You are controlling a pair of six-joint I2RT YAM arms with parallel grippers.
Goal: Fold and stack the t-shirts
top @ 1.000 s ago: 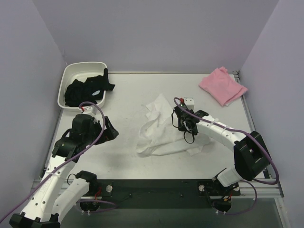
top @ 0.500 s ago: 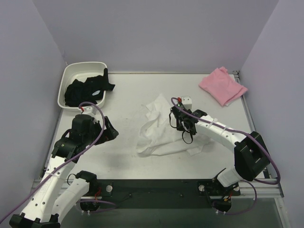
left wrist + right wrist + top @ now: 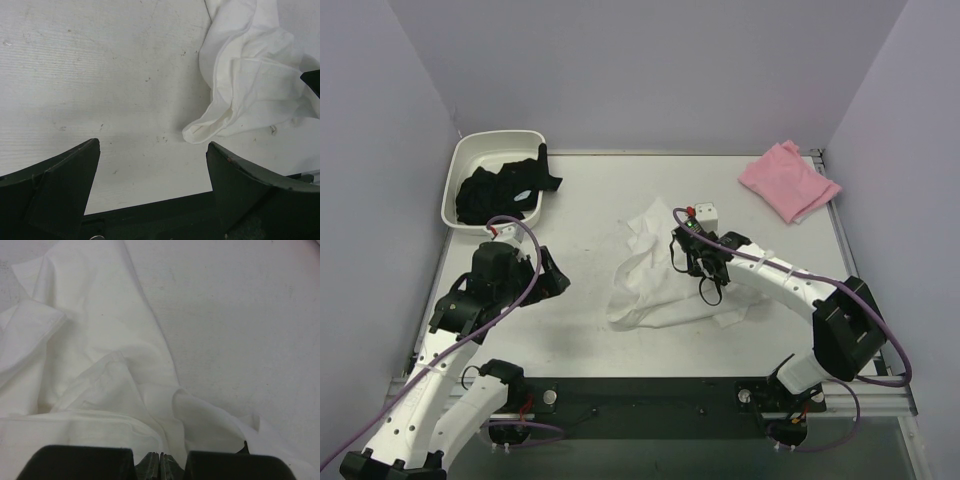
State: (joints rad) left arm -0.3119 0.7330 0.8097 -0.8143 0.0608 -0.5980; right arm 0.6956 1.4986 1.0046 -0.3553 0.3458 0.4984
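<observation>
The white t-shirt (image 3: pixel 655 275) lies crumpled in the middle of the table; no print or tag shows. It covers the left and bottom of the right wrist view (image 3: pixel 100 365), and its near corner shows in the left wrist view (image 3: pixel 250 85). My right gripper (image 3: pixel 682 245) is low on the shirt's upper right part, and its jaws (image 3: pixel 160 458) are shut with a fold of the white cloth pinched between them. My left gripper (image 3: pixel 556 279) is open and empty (image 3: pixel 152 147) over bare table, left of the shirt. The pink t-shirt (image 3: pixel 787 180) lies folded at the back right corner.
A white plastic tub (image 3: pixel 470 160) at the back left holds a black garment (image 3: pixel 505 187). The table's right edge (image 3: pixel 845 235) runs just beside the pink shirt. Bare table lies between the tub and the white shirt.
My right gripper has moved a little back and to the left over the white shirt, still shut. The left arm has not moved.
</observation>
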